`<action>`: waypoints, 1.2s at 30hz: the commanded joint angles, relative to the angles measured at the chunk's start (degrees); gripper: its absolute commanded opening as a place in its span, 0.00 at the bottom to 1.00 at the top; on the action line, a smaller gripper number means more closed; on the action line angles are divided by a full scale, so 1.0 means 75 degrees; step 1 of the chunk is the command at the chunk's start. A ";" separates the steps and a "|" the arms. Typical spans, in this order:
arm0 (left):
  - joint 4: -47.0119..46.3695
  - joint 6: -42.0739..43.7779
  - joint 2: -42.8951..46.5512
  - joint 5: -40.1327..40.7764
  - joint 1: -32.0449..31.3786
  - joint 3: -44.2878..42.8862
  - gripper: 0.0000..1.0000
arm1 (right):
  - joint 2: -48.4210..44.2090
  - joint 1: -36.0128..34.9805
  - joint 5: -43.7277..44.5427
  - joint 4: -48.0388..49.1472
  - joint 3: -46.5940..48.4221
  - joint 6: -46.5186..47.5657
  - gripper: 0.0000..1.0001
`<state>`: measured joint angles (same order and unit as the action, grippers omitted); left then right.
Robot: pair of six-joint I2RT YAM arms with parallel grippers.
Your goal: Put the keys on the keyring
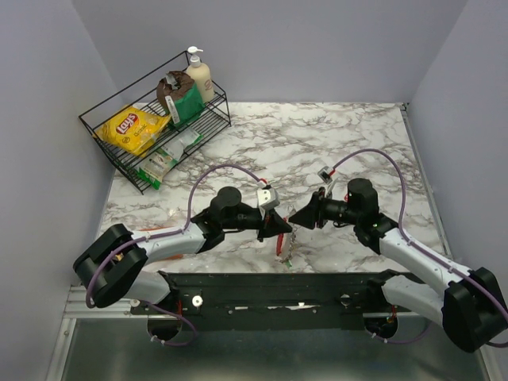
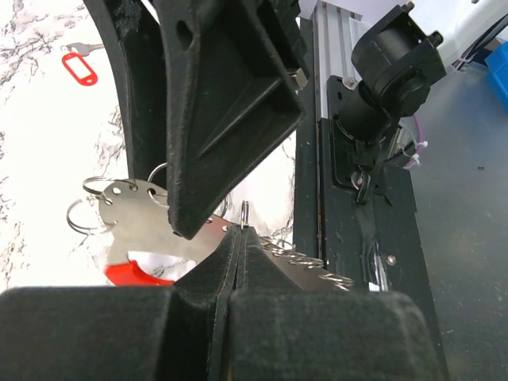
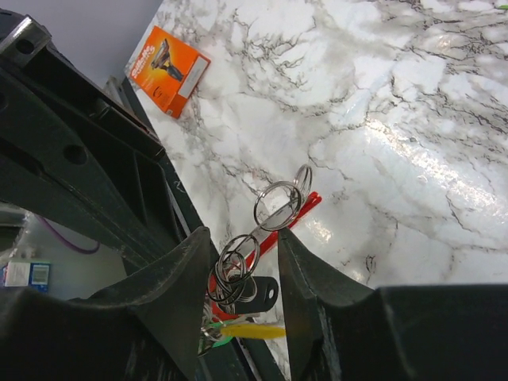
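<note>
Top: left tool [image 1: 279,228] and right tool [image 1: 296,216] meet nose to nose over the near middle of the table [image 1: 333,135]. The keyring [image 1: 283,244] hangs right under them, red part showing; too small here to read either grip. Far left corner has a wire basket [image 1: 111,155] with chip bag [image 1: 136,127] and pump bottle [image 1: 200,73], well apart. Left wrist: left tool's fingers are pressed together with no gap, pinched on the edge of the keyring's silvery plate. The plate has holes with split rings [image 2: 94,187] through them, the red loop below it, and a thin chain [image 2: 305,260] trailing to the other side. Right tool's finger sits just above the plate. One red-tagged key [image 2: 79,67] lies flat on the table, well apart. Right wrist: right tool's fingers are spread, straddling the ring cluster with no visible clamp. A yellow-tagged key [image 3: 252,330] and black fob [image 3: 260,292] hang low in the gap. Beyond lies an orange packet [image 3: 167,71] on the table.
</note>
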<state>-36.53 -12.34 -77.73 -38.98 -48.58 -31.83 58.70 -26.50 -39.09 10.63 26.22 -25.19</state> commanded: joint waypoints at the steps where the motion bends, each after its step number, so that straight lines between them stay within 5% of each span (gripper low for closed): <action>1: -0.0226 0.0133 0.0392 0.0123 -0.0062 -0.0279 0.00 | 0.0107 0.0041 -0.0260 -0.0082 0.0242 0.0148 0.40; 13: -0.0566 0.0028 0.0298 0.0159 -0.0086 -0.0349 0.00 | 0.0225 0.0041 -0.0682 0.0059 0.0254 0.0054 0.01; 26: -0.3505 -0.1061 0.0006 0.0263 -0.0086 0.0330 0.00 | 0.0400 0.0041 -0.0928 0.0386 0.0126 -0.0110 0.01; 36: -0.2501 -0.0793 0.0005 0.0252 -0.0086 -0.0150 0.00 | 0.0482 0.0041 -0.1139 0.0340 0.0547 0.0101 0.06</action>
<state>-50.39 -18.87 -79.42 -38.11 -48.99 -29.30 61.71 -26.50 -46.39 15.53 28.32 -26.89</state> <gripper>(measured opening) 0.007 0.243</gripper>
